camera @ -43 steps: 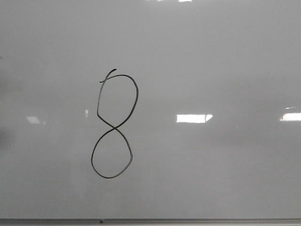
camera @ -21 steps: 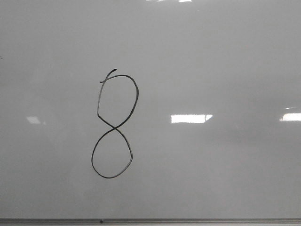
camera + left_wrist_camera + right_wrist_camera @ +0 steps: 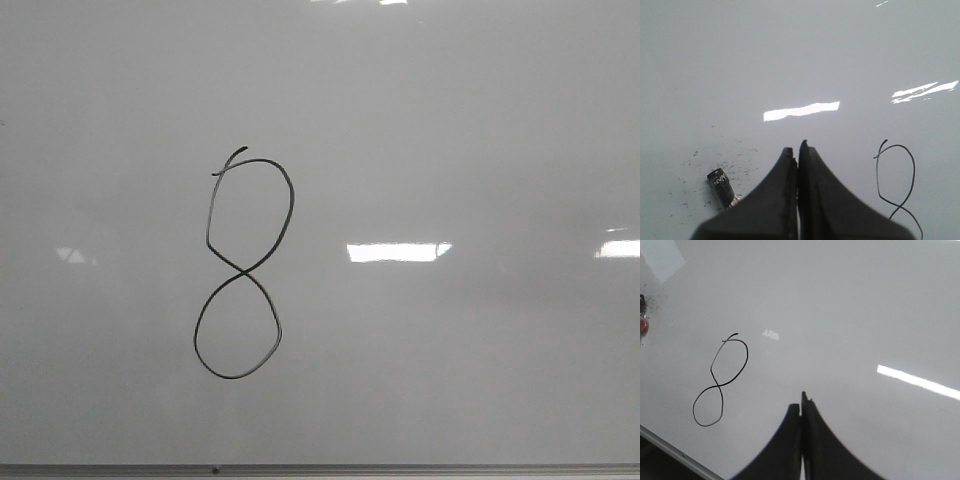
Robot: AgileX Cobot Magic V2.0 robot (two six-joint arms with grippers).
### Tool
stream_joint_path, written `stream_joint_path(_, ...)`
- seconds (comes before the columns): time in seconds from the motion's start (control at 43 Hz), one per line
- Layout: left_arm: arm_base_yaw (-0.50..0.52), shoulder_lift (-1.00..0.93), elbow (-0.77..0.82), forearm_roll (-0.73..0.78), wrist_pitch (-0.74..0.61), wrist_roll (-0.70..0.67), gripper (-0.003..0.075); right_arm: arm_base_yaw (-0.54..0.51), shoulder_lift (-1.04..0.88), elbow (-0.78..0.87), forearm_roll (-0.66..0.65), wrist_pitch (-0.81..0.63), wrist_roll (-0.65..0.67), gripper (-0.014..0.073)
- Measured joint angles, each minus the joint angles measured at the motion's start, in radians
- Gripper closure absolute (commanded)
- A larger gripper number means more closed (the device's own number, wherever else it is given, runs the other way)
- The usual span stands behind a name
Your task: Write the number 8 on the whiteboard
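The light reflection [image 3: 395,252] had slid left since earlier; the number 8 [image 3: 242,268] stayed unchanged, left of centre on the whiteboard [image 3: 480,120]. Both the left gripper [image 3: 798,150] and right gripper [image 3: 800,407] were closed, empty. A small black marker piece lay partly hidden.

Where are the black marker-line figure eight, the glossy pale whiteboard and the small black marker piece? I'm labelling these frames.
black marker-line figure eight [image 3: 244,271]: front view, on the crossing of its loops.
glossy pale whiteboard [image 3: 480,130]: front view, on bare surface.
small black marker piece [image 3: 721,183]: left wrist view, on its labelled body.
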Motion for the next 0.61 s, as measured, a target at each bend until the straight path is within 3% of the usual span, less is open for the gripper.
stream_joint_path(0.466, 0.000, 0.000, 0.004, 0.000, -0.006, 0.000, 0.0739, 0.000, 0.000, 0.000, 0.001, 0.000, 0.000, 0.0687)
stream_joint_path(0.536, 0.000, -0.012, 0.021, 0.061, -0.022, -0.056, 0.0739, 0.000, 0.000, 0.000, 0.001, 0.000, 0.000, 0.0687)
stream_joint_path(0.605, 0.000, -0.047, 0.051, 0.224, -0.031, -0.229, 0.0739, 0.000, 0.000, 0.000, 0.001, 0.000, 0.000, 0.0687)
